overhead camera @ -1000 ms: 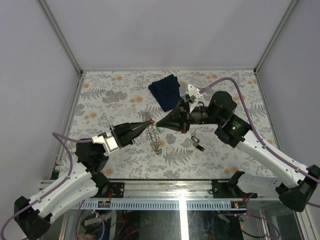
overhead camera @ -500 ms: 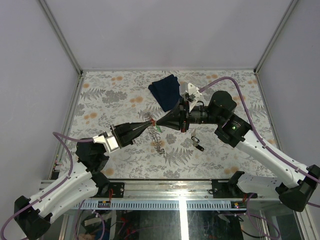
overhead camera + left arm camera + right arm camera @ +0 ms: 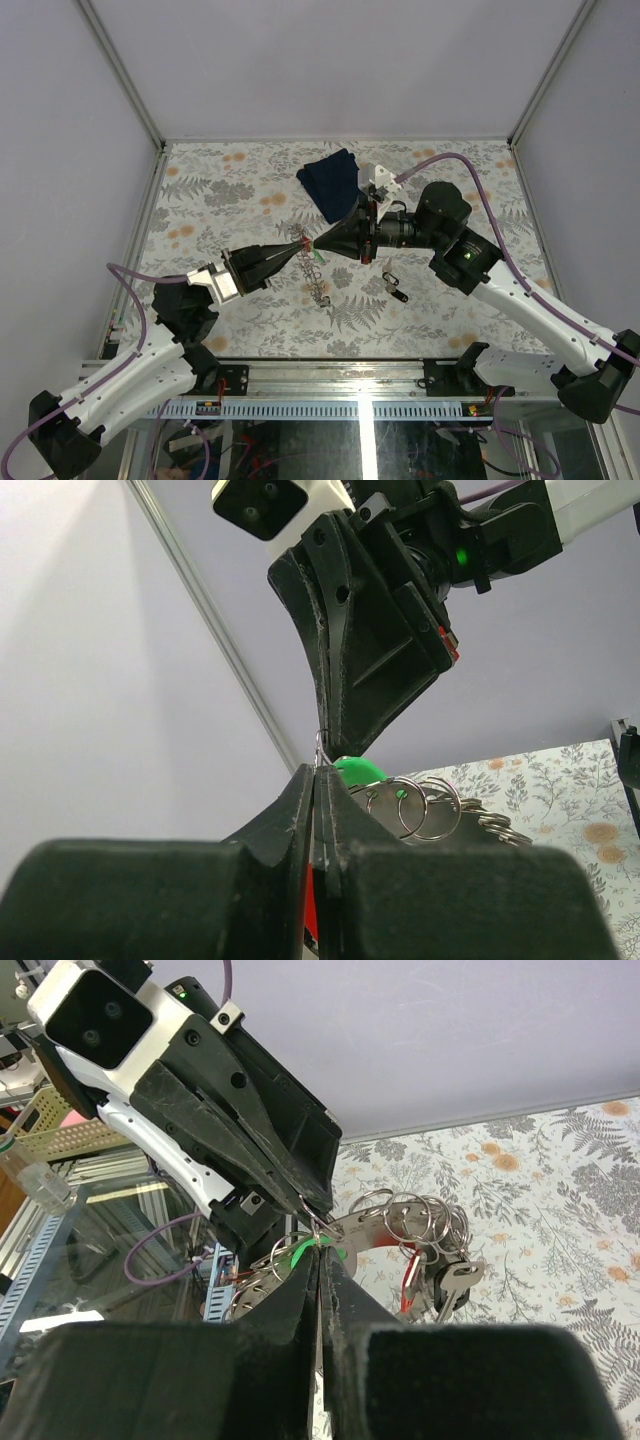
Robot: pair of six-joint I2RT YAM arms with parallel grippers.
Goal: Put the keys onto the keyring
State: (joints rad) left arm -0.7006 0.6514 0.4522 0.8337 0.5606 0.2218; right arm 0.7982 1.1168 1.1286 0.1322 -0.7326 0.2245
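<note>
Left gripper (image 3: pixel 301 244) and right gripper (image 3: pixel 314 246) meet tip to tip, each clamped on the keyring (image 3: pixel 317 286), which dangles toward 5 o'clock.

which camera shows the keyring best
The right wrist view: the keyring curves in the open beyond the right tool, its small rings and a hanging key clear. The left wrist view catches only a few rings, half hidden behind the left tool. The top view shows just a thin dangling strand, far too small.
</note>
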